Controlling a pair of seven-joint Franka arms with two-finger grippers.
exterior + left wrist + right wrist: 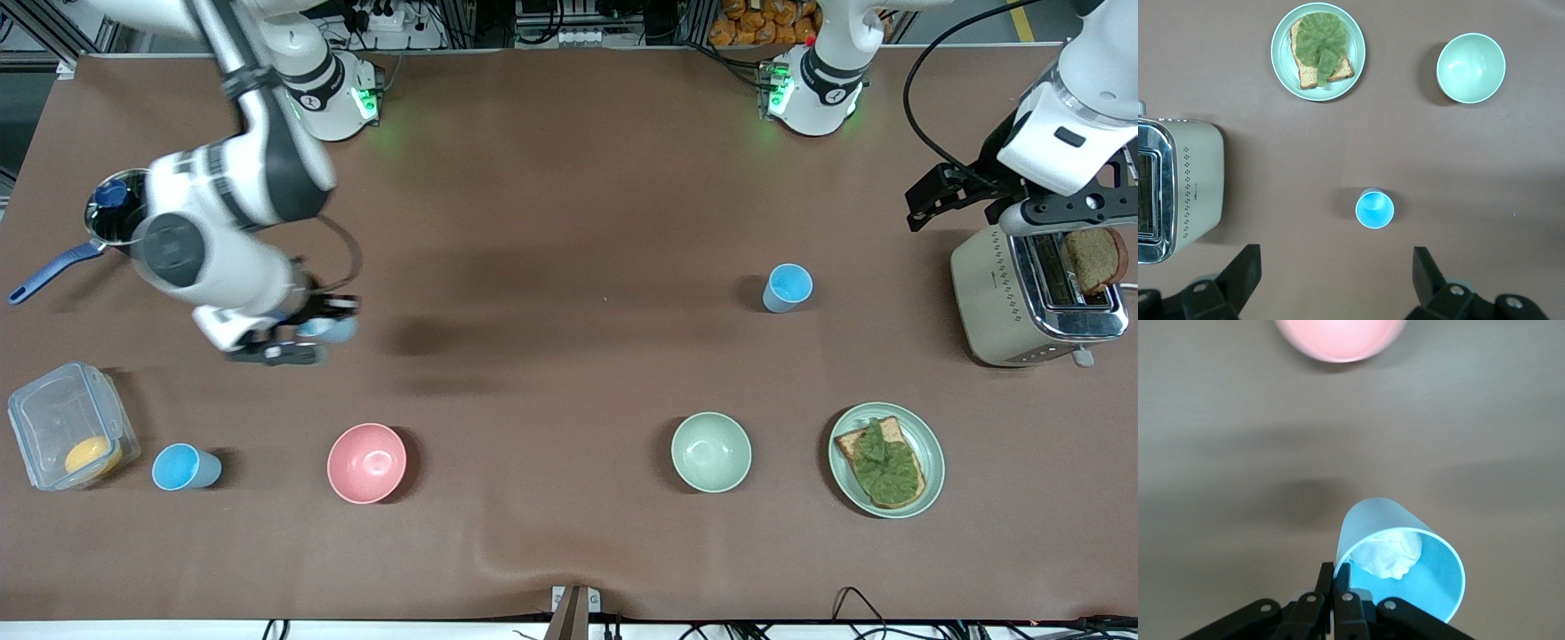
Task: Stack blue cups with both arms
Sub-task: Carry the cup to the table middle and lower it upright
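surface (569, 222): brown cloth with a wrinkle at the camera-side edge; could tip a cup set down on it.
toaster (1031, 298): under the left pincer, slice of bread (1095, 260) sticking out of the slot; if that arm drops carelessly it hits the toaster. Small mark on its side, unreadable.
left pincer (1335, 277): fingers wide apart, holds nothing, hangs over the toaster end of the surface, arm waiting. Risk: a bad line on its cup knocks the cup over rather than straddling it.
right pincer (1338, 587): clamped on the rim wall of held blue cup (1401, 570), up in the air. Risk: pinch is on one thin wall only and the cup hangs tilted, so it may swing, slip or go in crooked when stacked.
white wad (1391, 557): crumpled stuff inside the held cup; judged it could fall out or stop cups nesting.
pink bowl (366, 462): near, below the right pincer; collision risk on descent.
second blue cup (787, 287): upright on the surface, just ahead of the left pincer.
third blue cup (184, 467): upright, near the right pincer, beside clear box (71, 436).
writing: none readable, no brands made out.
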